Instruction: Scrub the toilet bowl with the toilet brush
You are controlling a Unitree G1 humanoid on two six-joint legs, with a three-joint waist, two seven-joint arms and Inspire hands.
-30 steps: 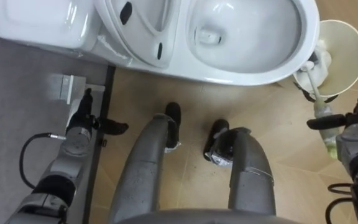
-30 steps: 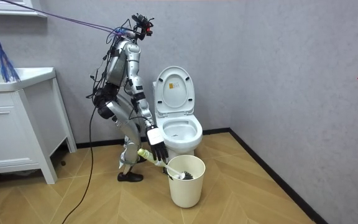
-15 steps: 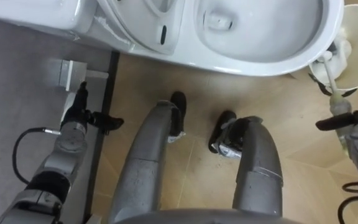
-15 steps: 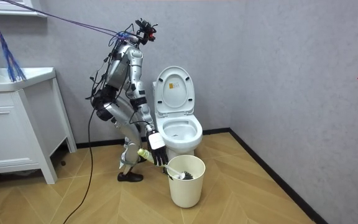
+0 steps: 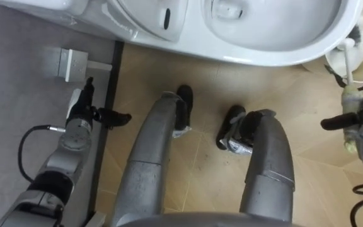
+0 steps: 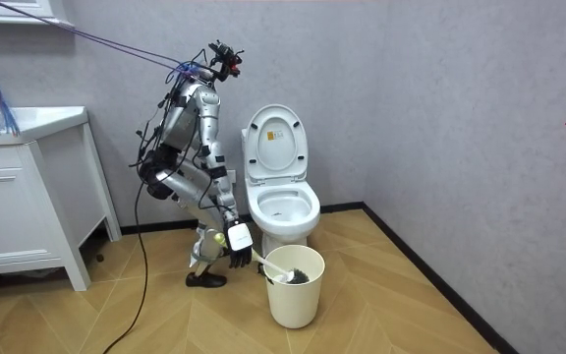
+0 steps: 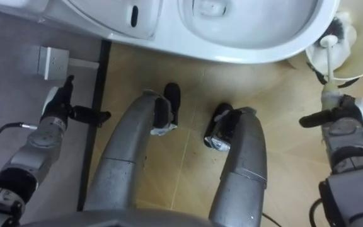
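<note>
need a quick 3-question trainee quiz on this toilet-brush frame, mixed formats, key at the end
1. True or false: the toilet's lid stands raised.
2. Where is the head of the toilet brush? A) in the toilet bowl B) down in the bucket C) held up in the air
3. Fill in: the brush handle is under the ___ robot hand.

Key
1: true, as the room view shows.
2: B.
3: right. The right robot hand is open over the handle beside the bucket.
</note>
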